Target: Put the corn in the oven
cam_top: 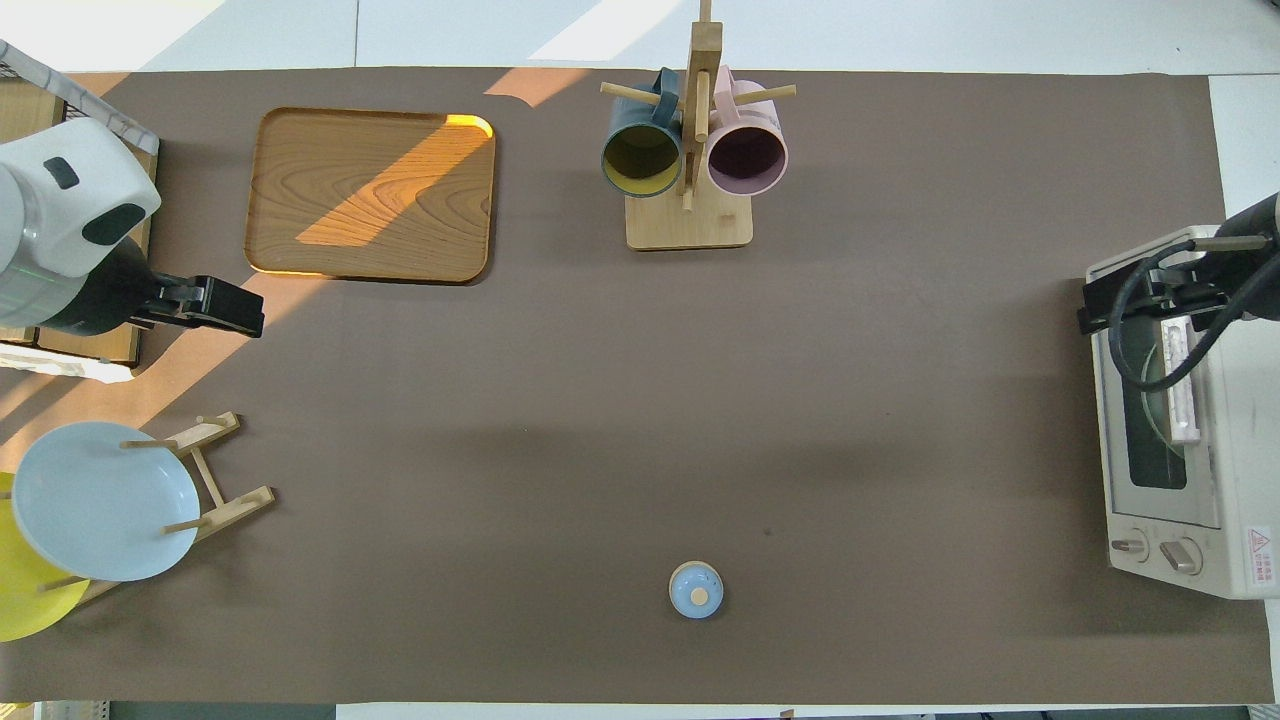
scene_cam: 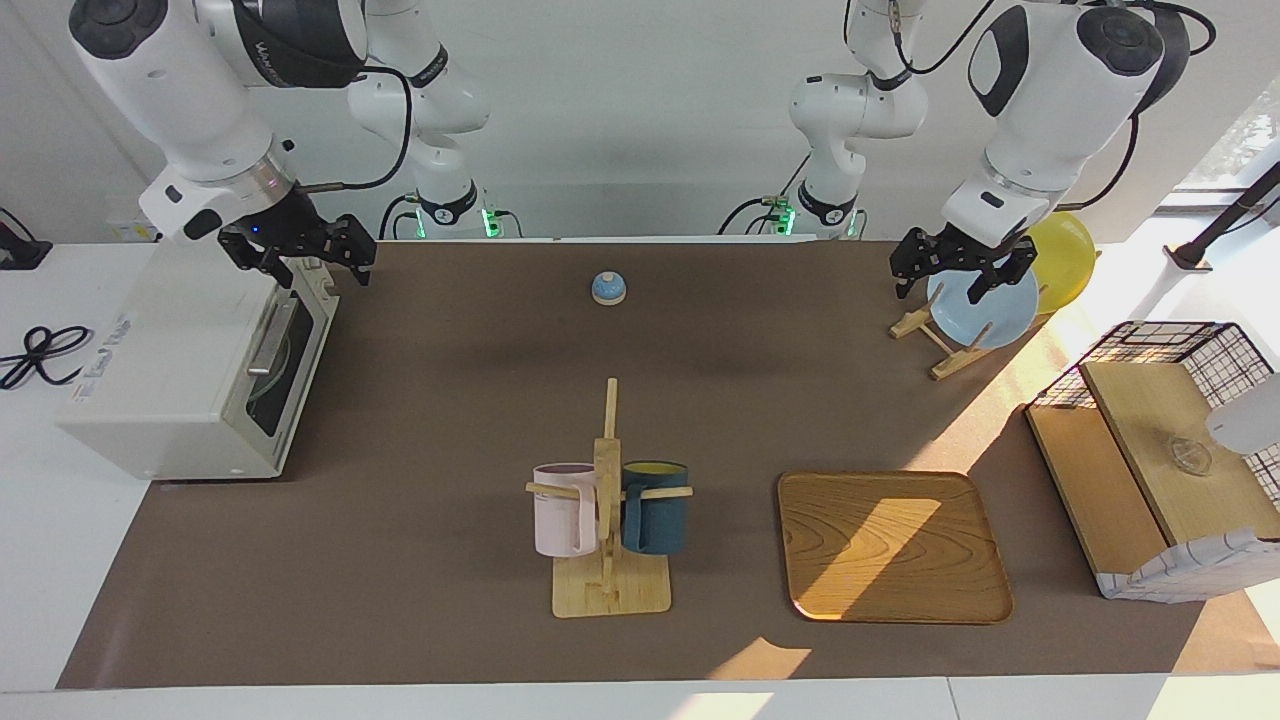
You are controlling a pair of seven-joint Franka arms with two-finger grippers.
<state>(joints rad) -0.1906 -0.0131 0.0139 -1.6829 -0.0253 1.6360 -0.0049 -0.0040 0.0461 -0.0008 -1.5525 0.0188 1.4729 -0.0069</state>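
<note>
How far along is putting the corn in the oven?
Hard to say. No corn shows on the table or in either tool. The oven has its door shut, and the dark glass hides whether the corn is inside. Nothing is in hand: the right tool hangs open over the oven, and the left tool hangs open over the table between the tray and the plate rack.

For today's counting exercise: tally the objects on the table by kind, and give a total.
Mugs: 2 (pink, dark blue)
Plates: 2 (blue, yellow)
Racks: 2 (mug rack, plate rack)
Tray: 1
Bell: 1
Oven: 1
Basket: 1
Total: 10
</note>
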